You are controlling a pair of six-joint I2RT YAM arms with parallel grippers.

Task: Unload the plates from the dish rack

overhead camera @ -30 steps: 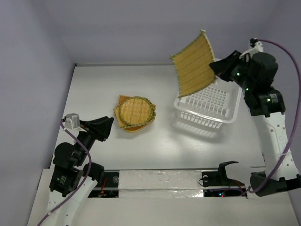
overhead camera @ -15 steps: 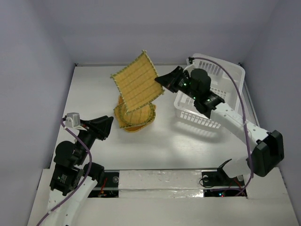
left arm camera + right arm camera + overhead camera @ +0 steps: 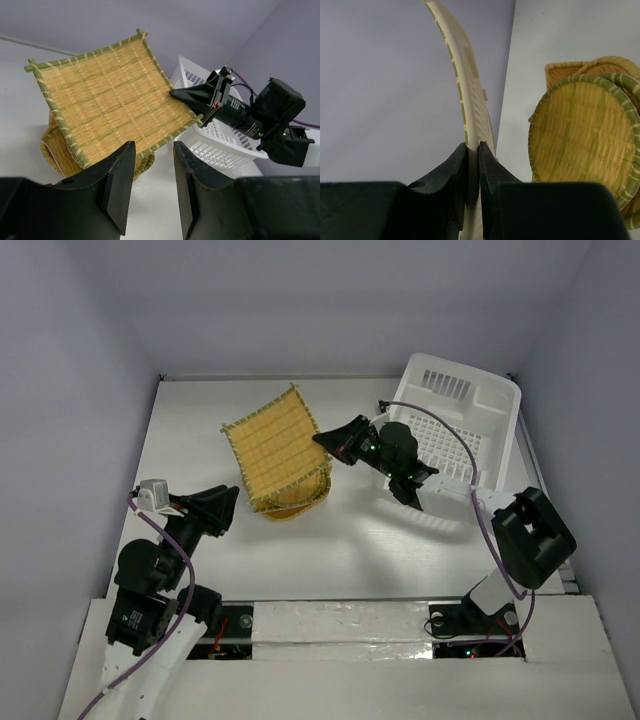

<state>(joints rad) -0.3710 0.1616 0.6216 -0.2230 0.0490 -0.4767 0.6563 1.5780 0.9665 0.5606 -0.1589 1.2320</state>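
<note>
**Right arm.** The arm reaches low and leftward from the dish rack across the counter. Its elbow is folded at the right and its forearm lies almost level. The right end effector is clamped on the right-hand edge of a square wicker plate. In the wrist view both jaws press flat against the plate's rim.

**Left arm.** The arm is crouched at the near left. The left end effector points toward the stack of plates, with its jaws partly apart and nothing between them.

**Plate.** The square plate hangs tilted above the stack. Its gripped edge is higher and its upper face is turned up and toward the left arm. One corner points at the far wall. Whether its low edge touches the stack cannot be told.

**Change.** A second ago the right arm stood upright at the far right, holding the plate high over the rack. Half a second ago the plate was above the stack but higher. It is now lower and lies flatter. The left arm is unchanged. The rack's far wall shows as high in the overhead view as before.
</note>
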